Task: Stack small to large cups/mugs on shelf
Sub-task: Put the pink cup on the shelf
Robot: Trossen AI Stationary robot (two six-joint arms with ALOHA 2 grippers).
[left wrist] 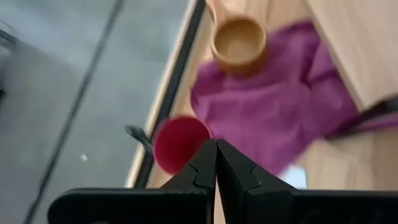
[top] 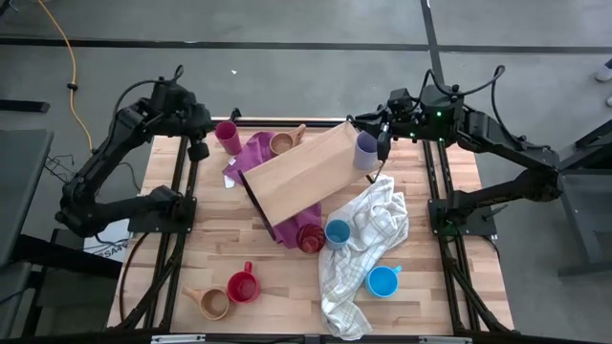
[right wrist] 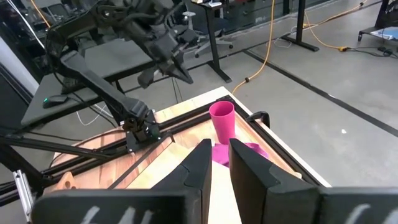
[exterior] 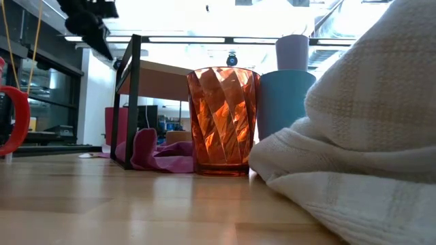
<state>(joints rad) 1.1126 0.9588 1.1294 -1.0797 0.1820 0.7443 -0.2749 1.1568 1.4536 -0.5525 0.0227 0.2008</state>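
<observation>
Low view: white towel (exterior: 368, 143) hides only the lower right of blue cup (exterior: 283, 102).

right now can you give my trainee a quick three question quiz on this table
1. True or false: the lavender cup stands on the shelf.
2. Which cup sits nearest the left claw? A) magenta cup B) blue mug C) red mug
3. Fill in: the purple cloth lies partly under the ____.

Key: 1 true; 2 A; 3 shelf.
</observation>
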